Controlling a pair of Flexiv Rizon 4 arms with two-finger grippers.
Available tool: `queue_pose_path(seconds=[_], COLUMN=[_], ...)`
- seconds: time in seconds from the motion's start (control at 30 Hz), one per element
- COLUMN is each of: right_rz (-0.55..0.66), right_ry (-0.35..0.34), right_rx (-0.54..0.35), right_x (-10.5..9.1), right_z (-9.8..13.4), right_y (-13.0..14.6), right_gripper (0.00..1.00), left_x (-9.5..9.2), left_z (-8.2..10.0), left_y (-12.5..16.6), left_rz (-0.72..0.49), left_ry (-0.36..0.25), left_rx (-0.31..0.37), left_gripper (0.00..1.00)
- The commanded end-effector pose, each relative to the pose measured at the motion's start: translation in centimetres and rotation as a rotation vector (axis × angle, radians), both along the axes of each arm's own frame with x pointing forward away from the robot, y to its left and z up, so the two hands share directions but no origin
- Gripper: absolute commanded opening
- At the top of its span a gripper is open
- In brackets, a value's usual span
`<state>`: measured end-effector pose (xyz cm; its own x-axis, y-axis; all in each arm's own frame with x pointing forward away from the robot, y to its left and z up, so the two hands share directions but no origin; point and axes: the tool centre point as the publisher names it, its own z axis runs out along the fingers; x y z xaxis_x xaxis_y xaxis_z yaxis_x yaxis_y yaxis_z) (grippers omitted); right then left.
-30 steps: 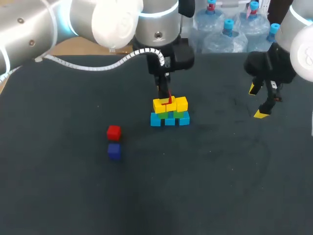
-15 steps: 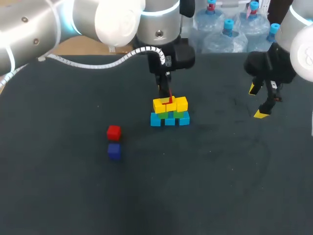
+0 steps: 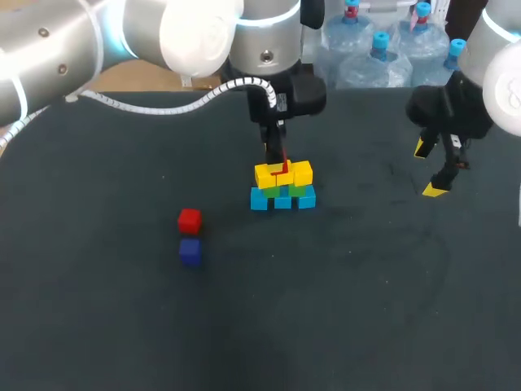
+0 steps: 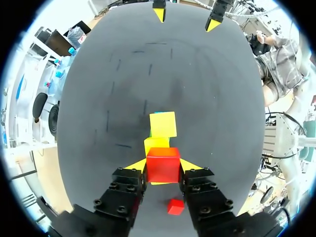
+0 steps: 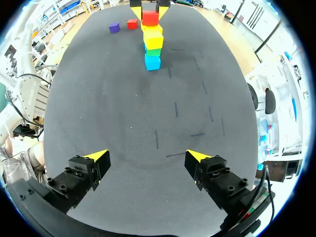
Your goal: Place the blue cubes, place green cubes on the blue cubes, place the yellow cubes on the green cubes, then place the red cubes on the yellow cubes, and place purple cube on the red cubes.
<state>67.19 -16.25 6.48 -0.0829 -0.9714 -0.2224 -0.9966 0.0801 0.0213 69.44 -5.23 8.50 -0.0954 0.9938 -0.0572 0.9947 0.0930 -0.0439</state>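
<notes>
the left gripper (image 4: 164, 165) was clamped on a red cube (image 3: 281, 169), 1 yellow-tipped finger on each side, and held it at the middle of the yellow cubes (image 3: 302, 173), on them or just above; which, i could not tell. over the last second almost nothing had moved: the left wrist had only crept a little to the side, and the cube sat at the same spot in the row. i judged this to be the settling of the first red placement, with the release not yet made.

outward from there, the count ran so: 3 blue cubes (image 3: 259, 199) in the bottom row, 2 green cubes (image 3: 301, 191) showing on them, and 2 yellow plainly seen, with what looked like a 3rd under the held one. reds numbered 2: the 1 in the fingers and a loose red cube (image 3: 189, 220) well apart on the table (image 3: 366, 309), with the 1 purple cube (image 3: 190, 251) just beside it. both awaited their turn.

the right gripper (image 5: 147, 157) hung with fingers spread wide, holding nothing, well away from the stack, unchanged.
</notes>
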Motion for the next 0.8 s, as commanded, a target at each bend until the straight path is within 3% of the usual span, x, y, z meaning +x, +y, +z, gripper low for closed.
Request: queue_pose_path(seconds=[0.03,0.17,0.4,0.47,0.7,0.8], right_rz=[0.001,0.001,0.001,0.001,0.001,0.001], right_ry=[0.001,0.001,0.001,0.001,0.001,0.001], right_rx=[0.002,0.002,0.002,0.002,0.002,0.002], right_x=[0.09,0.09,0.09,0.09,0.09,0.09], right_z=[-0.06,-0.06,-0.06,-0.06,-0.06,-0.06], right_y=[-0.02,-0.02,-0.02,-0.02,-0.02,-0.02], right_gripper=[1.00,1.00,1.00,1.00,1.00,1.00], left_x=[0.26,0.27,0.30,0.32,0.33,0.30], left_z=[0.05,0.03,0.04,0.04,0.07,0.13], left_y=[-0.08,-0.07,-0.10,-0.12,-0.25,-0.25], left_rz=[-0.002,-0.005,-0.007,-0.007,-0.006,-0.003], left_ry=[0.008,0.011,0.014,0.014,0.015,0.014], left_rx=[0.007,0.009,0.017,0.017,0.017,0.017], left_gripper=[0.00,0.00,0.25,0.26,0.60,0.53])
